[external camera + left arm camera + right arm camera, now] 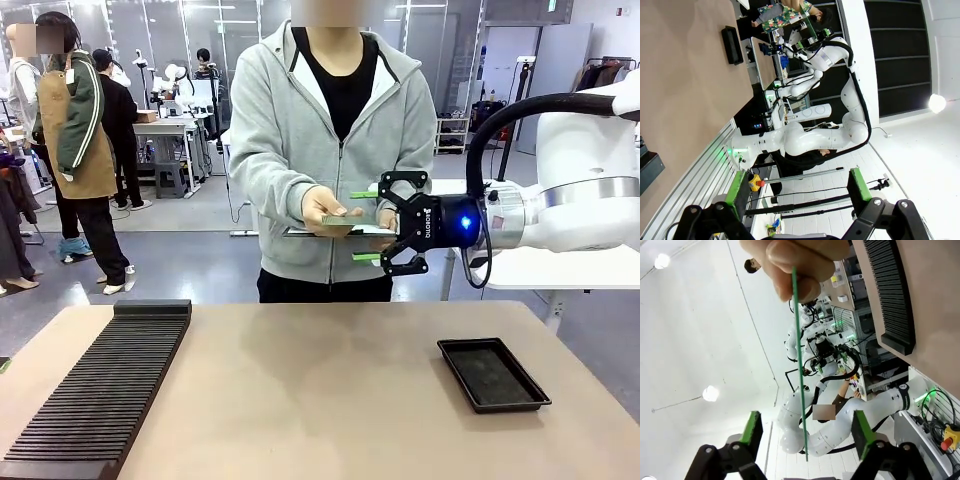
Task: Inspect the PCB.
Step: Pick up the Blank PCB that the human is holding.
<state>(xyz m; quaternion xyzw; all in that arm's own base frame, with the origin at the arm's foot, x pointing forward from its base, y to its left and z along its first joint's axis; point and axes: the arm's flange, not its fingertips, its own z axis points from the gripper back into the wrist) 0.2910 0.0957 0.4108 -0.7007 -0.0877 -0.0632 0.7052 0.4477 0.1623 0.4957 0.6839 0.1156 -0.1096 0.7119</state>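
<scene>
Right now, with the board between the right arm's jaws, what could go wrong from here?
1. The PCB sits edge-on between the right jaws with a gap on each side, gripped only by the person's hand; letting go before the jaws close could drop it.
2. The person's fingertips pinch the board's far end, in line with the jaws; reaching further might nip them.

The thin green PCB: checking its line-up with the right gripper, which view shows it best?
Right wrist view: the thin green PCB runs edge-on from the person's hand down between the fingers, clear of both. Front view: flat, partly under that hand. Left wrist view: too distant.
</scene>
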